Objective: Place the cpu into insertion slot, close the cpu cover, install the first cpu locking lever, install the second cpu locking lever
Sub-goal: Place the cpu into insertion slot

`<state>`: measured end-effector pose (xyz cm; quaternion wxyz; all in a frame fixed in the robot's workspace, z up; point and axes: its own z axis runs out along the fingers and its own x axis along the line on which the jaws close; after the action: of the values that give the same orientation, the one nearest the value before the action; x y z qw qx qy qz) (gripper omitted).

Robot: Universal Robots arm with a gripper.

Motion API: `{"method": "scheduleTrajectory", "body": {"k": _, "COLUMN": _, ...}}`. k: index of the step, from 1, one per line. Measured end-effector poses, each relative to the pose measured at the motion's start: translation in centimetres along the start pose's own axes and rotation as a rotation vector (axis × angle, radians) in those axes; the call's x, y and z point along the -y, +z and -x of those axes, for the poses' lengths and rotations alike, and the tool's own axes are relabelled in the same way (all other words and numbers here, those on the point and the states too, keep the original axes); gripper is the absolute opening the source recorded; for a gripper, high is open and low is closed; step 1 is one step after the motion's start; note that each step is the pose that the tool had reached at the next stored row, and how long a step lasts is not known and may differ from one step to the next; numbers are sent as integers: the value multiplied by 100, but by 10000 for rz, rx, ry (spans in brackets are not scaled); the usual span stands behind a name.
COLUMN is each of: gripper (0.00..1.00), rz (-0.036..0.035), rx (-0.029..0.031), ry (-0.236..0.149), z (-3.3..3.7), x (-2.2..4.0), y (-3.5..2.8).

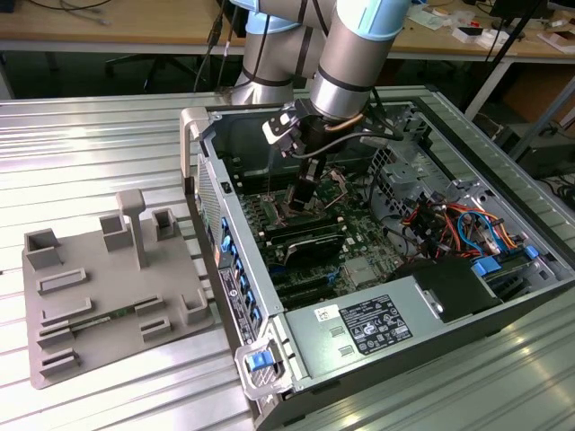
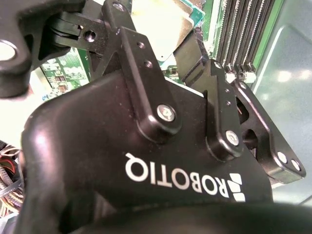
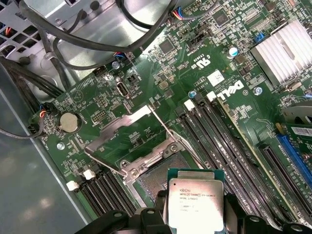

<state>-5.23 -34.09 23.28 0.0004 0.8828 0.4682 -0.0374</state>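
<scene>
In the first wrist view, the cpu (image 3: 196, 200) shows a silver-grey face with dark print and a green edge. The motherboard (image 3: 146, 73) is green with black memory slots (image 3: 229, 141), a blue expansion slot (image 3: 295, 156), a pale grey finned heatsink (image 3: 287, 48), the silver cpu cover (image 3: 124, 122) and the dark insertion slot (image 3: 156, 178). In the exterior view, the arm (image 1: 355, 54) is silver-grey with light-blue caps, and a plain grey fixture (image 1: 108, 287) sits on the ribbed silver table (image 1: 90, 144).

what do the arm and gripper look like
The arm has silver-grey tube sections with light blue joint caps. The gripper is black, with jointed fingers pinned by silver screws and white lettering. A tan cable loops at the wrist.
</scene>
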Motion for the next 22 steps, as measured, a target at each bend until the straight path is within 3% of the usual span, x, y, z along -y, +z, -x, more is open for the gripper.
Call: {"method": "scheduleTrajectory", "body": {"k": 22, "gripper": 55, "rz": -37, "rx": -20, "ry": 558, "z": 0, "x": 0, "y": 3}}
